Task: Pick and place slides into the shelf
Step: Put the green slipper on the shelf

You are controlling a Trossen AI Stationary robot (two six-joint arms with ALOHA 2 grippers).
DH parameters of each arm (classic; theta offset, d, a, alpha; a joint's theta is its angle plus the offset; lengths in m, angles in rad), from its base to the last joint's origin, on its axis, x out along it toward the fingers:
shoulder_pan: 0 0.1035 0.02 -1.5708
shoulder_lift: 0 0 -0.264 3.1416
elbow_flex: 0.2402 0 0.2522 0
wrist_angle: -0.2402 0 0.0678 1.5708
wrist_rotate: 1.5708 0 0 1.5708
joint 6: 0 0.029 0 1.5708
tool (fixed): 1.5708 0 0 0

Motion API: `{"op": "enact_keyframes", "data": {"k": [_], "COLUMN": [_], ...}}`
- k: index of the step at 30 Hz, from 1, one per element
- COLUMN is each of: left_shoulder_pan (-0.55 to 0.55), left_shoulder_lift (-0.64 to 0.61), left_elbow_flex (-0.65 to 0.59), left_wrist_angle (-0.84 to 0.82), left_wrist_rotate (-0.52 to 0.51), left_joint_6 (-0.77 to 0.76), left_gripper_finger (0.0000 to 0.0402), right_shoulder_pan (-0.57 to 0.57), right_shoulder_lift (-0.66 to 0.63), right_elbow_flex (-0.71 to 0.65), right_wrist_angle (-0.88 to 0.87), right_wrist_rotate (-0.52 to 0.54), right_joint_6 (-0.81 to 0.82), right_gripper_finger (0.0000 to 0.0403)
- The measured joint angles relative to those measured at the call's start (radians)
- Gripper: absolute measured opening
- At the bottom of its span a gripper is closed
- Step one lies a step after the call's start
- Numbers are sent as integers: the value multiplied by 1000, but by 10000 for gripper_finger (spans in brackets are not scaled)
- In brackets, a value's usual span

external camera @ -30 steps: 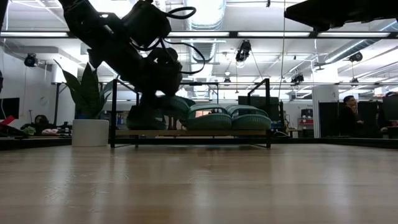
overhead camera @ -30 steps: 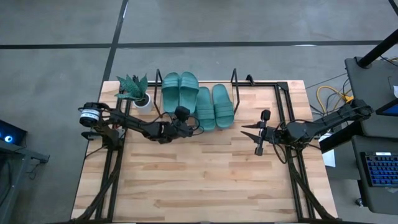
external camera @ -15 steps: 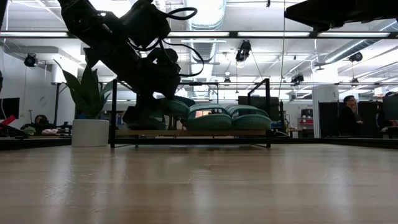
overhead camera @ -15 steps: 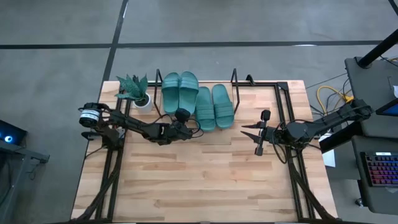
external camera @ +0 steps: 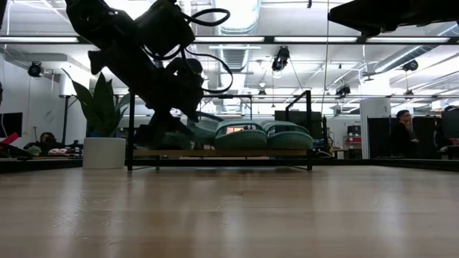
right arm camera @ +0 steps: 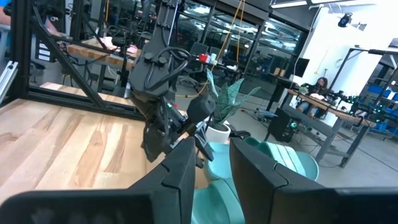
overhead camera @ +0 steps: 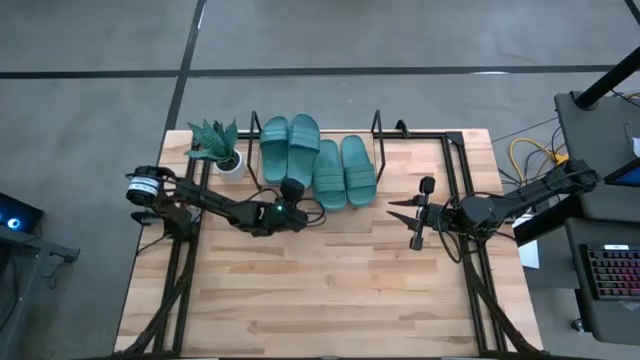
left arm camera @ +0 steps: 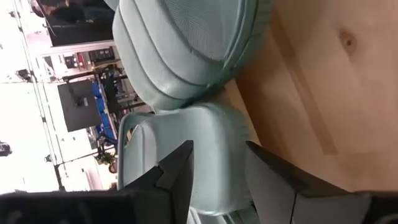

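Four teal-green slides stand side by side on the shelf [overhead camera: 380, 135] at the table's far middle: a left pair [overhead camera: 290, 145] and a right pair [overhead camera: 345, 170]. The low view shows them resting on the shelf's light board [external camera: 215, 153]. My left gripper [overhead camera: 290, 190] is just near of the two middle slides. It is open, and in the left wrist view [left arm camera: 217, 180] a slide's heel [left arm camera: 211, 149] shows in the gap beyond the fingers. My right gripper [overhead camera: 397, 210] is open and empty, right of the shelf.
A small potted plant [overhead camera: 215, 145] stands at the shelf's left end, close to my left arm. Black frame rails run along the table's left [overhead camera: 180, 270] and right [overhead camera: 470, 270] sides. Bare wood [overhead camera: 320, 290] lies near of both grippers.
My left gripper has drawn back a little from the shelf toward the table's near edge. The four slides have stayed where they were on the shelf.
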Motion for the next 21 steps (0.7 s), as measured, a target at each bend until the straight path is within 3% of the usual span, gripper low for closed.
{"op": "enact_keyframes", "data": {"k": [11, 16, 21], "left_shoulder_pan": [-42, -66, -34], "left_shoulder_lift": [-5, -33, -142], "left_elbow_flex": [17, 30, 27], "left_wrist_angle": [1, 1, -14], "left_wrist_rotate": [6, -11, 16], "left_joint_6": [-7, -119, -213], "left_gripper_finger": [124, 124, 123], "right_shoulder_pan": [0, 0, 0], "right_shoulder_lift": [0, 0, 0], "right_elbow_flex": [0, 0, 0], "right_wrist_angle": [0, -2, -4], "right_wrist_rotate": [0, 0, -3], "right_joint_6": [0, 0, 0], "right_gripper_finger": [93, 88, 87]}}
